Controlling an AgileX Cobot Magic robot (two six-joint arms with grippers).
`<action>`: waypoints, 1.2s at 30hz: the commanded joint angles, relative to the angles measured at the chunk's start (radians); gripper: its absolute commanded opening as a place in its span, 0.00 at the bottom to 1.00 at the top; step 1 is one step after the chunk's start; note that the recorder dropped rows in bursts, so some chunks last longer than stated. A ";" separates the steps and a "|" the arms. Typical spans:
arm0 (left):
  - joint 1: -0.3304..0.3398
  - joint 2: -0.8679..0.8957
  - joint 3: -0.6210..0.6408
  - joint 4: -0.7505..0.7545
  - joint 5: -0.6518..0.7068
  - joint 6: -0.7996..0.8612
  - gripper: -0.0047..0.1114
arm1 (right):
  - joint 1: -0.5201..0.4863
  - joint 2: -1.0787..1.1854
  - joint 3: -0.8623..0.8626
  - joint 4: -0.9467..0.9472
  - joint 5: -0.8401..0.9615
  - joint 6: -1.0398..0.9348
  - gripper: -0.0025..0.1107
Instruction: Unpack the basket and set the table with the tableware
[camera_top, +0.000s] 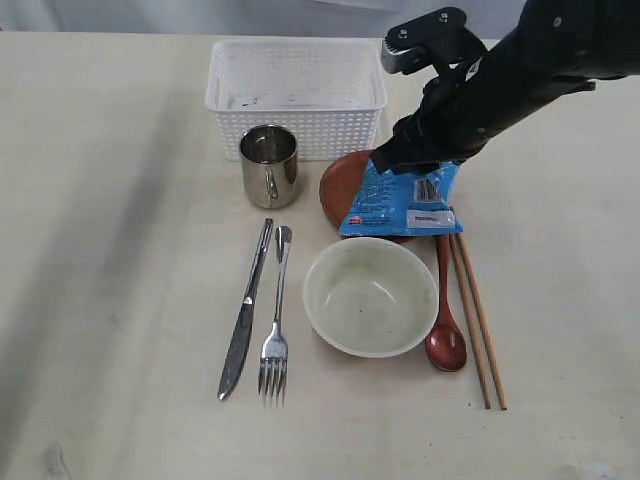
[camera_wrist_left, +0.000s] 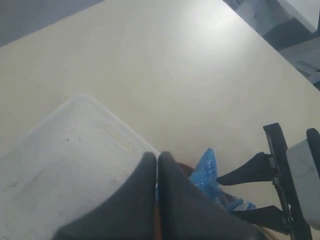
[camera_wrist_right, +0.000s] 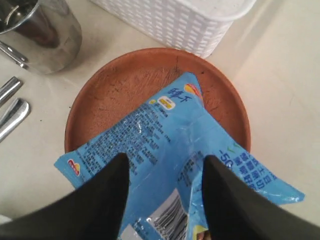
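Pale beige, faintly grained, the table (camera_top: 120, 300) fills nearly the whole exterior view, with a grey-white wall (camera_top: 150, 15) beyond its far edge at 12 o'clock. Its wide stretch toward 9 o'clock lies bare, and the strip at 3 o'clock is narrower.

The white mesh basket (camera_top: 296, 122) stands at 12 o'clock, its long axis running 9 to 3. The cream bowl (camera_top: 345, 335) sits upright just below centre. Between the two lies the red-brown plate (camera_top: 333, 190), half covered by a blue snack bag (camera_top: 405, 205). The steel mug (camera_top: 269, 165) stands just beside the basket's front wall, handle toward 6.

The chopsticks (camera_top: 477, 320), knife (camera_top: 243, 320), fork (camera_top: 277, 320) and spoon (camera_top: 445, 330) all lie 12 to 6. The tines, blade tip and spoon head point to 6.

The right gripper (camera_wrist_right: 166, 159) hangs over the bag, fingers spread astride it; whether they touch it I cannot tell. The left gripper (camera_wrist_left: 157, 159) is outside the exterior view, fingers pressed together.
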 joint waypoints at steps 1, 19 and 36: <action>0.000 -0.010 0.000 -0.008 0.003 -0.009 0.05 | -0.003 -0.006 -0.038 -0.010 0.004 0.006 0.33; 0.000 -0.010 0.000 -0.008 0.003 -0.009 0.05 | -0.012 0.185 -0.052 0.001 -0.018 0.067 0.02; 0.000 -0.010 0.000 -0.026 0.003 -0.008 0.05 | 0.034 0.186 -0.064 0.078 -0.076 -0.001 0.02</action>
